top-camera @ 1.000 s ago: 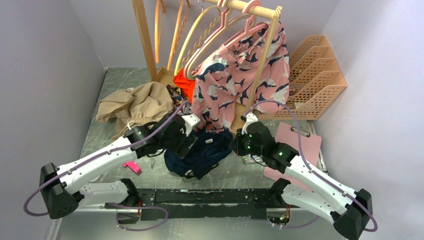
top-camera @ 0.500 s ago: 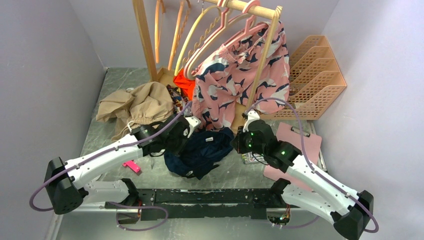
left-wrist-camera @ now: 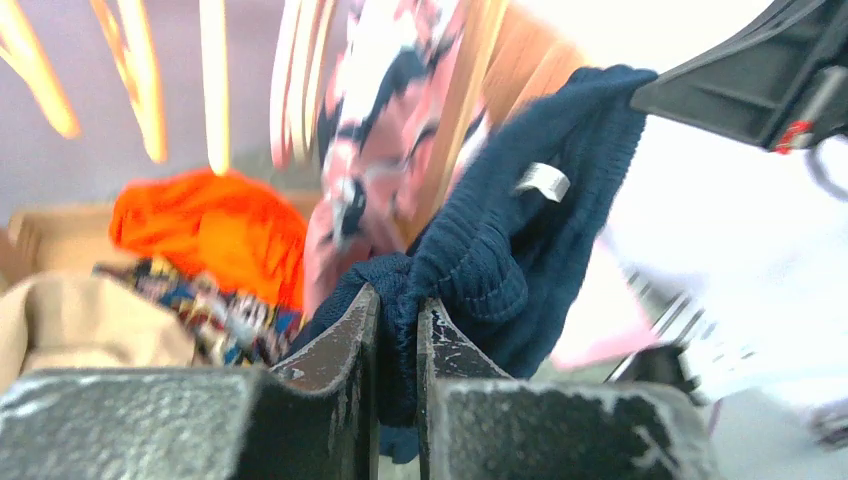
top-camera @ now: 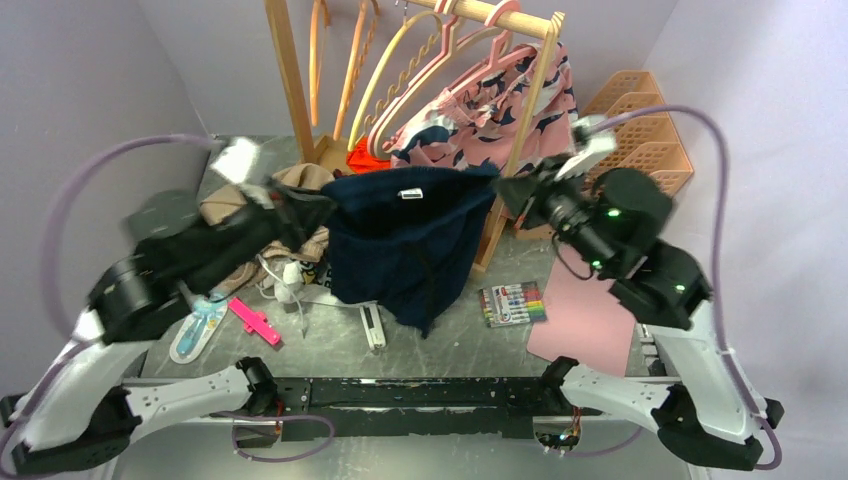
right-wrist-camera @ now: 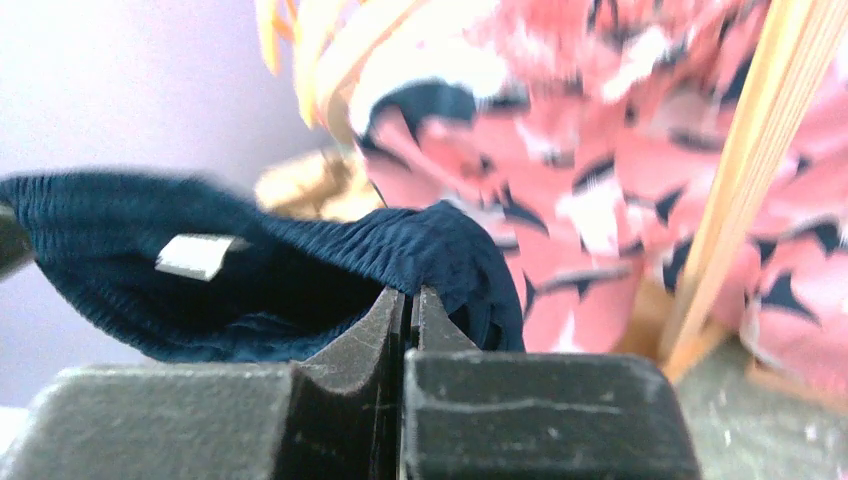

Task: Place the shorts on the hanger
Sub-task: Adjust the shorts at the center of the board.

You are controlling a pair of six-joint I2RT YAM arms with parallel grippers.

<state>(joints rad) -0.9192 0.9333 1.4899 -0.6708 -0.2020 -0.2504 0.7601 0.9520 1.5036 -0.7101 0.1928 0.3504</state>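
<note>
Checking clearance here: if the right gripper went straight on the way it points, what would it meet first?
Beyond the navy shorts shut in its jaws, the right gripper would likely meet the pink printed shorts hanging from the rack, though depth is unclear.

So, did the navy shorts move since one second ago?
Yes. The shorts rose off the table and back toward the rack, now hanging stretched between the left gripper and right gripper.
</note>
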